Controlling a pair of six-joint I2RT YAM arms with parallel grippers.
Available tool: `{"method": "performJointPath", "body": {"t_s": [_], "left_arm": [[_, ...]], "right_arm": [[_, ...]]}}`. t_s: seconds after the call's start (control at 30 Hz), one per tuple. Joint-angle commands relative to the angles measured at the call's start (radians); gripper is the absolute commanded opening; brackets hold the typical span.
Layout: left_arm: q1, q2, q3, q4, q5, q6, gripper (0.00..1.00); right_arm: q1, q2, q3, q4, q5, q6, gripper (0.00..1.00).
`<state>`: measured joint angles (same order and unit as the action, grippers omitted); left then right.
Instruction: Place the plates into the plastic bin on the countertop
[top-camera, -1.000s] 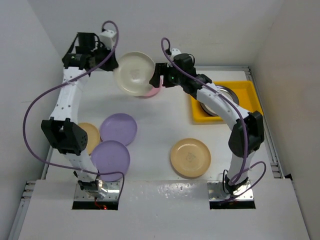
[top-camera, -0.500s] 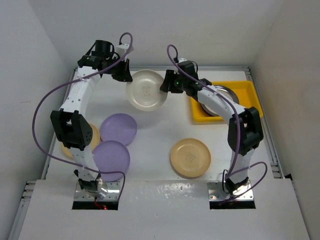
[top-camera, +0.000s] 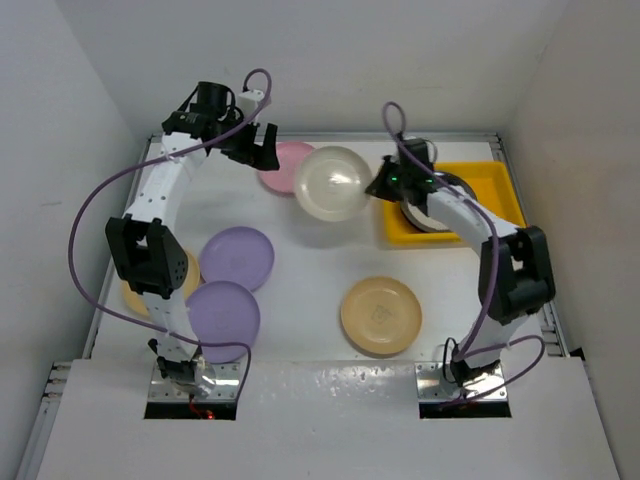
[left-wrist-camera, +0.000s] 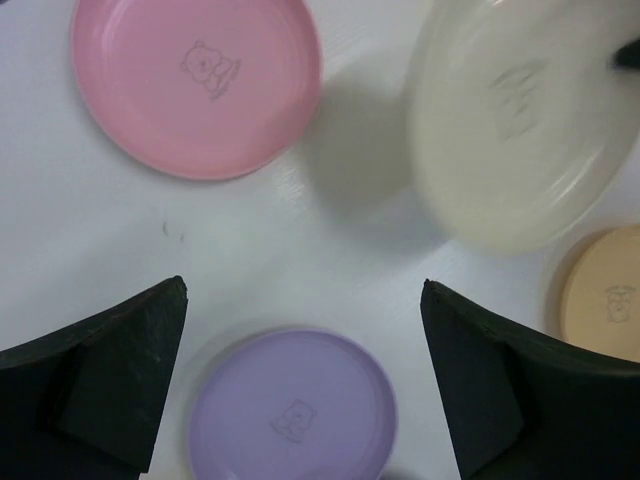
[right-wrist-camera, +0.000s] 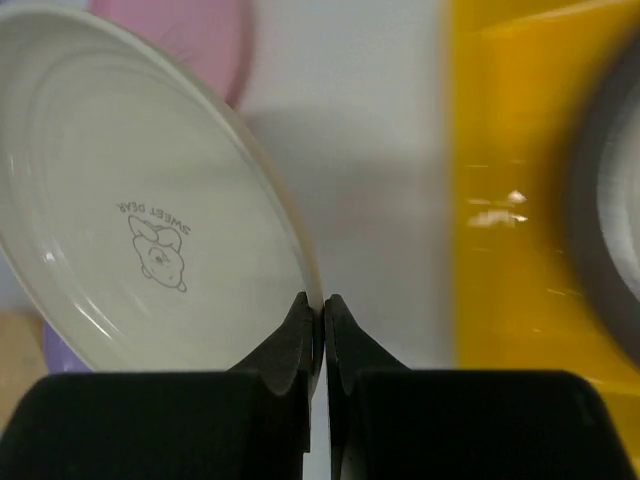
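My right gripper (right-wrist-camera: 322, 303) is shut on the rim of the cream plate (right-wrist-camera: 140, 200), which it holds tilted above the countertop (top-camera: 320, 250), left of the yellow plastic bin (top-camera: 500, 185). From above, the cream plate (top-camera: 333, 183) hangs between the pink plate (top-camera: 285, 165) and the bin, with the right gripper (top-camera: 375, 187) at its right edge. A steel plate (top-camera: 445, 200) lies in the bin. My left gripper (left-wrist-camera: 304, 290) stands open with nothing in it, high over the countertop and beside the pink plate (left-wrist-camera: 195, 85). From above, the left gripper (top-camera: 262, 152) is at the back left.
Two lilac plates (top-camera: 237, 257) (top-camera: 220, 320) lie front left, with a tan plate (top-camera: 185, 275) partly hidden under the left arm. Another tan plate (top-camera: 380, 315) lies front centre. White walls close in the countertop on three sides.
The left gripper let go of the cream plate and opened. The right gripper shut on its rim and carried it right towards the bin, which uncovered the pink plate.
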<state>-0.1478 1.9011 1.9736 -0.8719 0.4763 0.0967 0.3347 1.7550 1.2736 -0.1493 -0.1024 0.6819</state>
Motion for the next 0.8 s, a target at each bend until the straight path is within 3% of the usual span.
{"method": "performJointPath", "body": {"t_s": [0.0, 0.2, 0.57, 0.6, 0.63, 0.77], "left_arm": [[0.036, 0.006, 0.028, 0.016, -0.109, -0.008, 1.0], [0.131, 0.006, -0.018, 0.016, -0.16, -0.008, 1.0], [0.142, 0.003, -0.027, 0.016, -0.139, -0.008, 1.0], [0.142, -0.01, -0.036, 0.016, -0.139, -0.008, 1.0], [0.142, -0.023, -0.045, 0.016, -0.139, 0.001, 1.0], [0.142, -0.051, -0.054, 0.016, -0.148, 0.011, 1.0]], "right_arm": [[-0.19, -0.161, -0.1, 0.039, 0.062, 0.088, 0.0], [-0.512, -0.273, -0.261, -0.104, 0.067, 0.015, 0.0], [-0.603, 0.02, -0.037, -0.176, 0.07, -0.054, 0.02], [-0.608, 0.046, -0.013, -0.182, 0.069, -0.064, 0.06], [-0.608, 0.076, 0.018, -0.197, 0.076, -0.074, 0.2], [-0.606, 0.074, 0.04, -0.202, 0.125, -0.134, 0.58]]}}
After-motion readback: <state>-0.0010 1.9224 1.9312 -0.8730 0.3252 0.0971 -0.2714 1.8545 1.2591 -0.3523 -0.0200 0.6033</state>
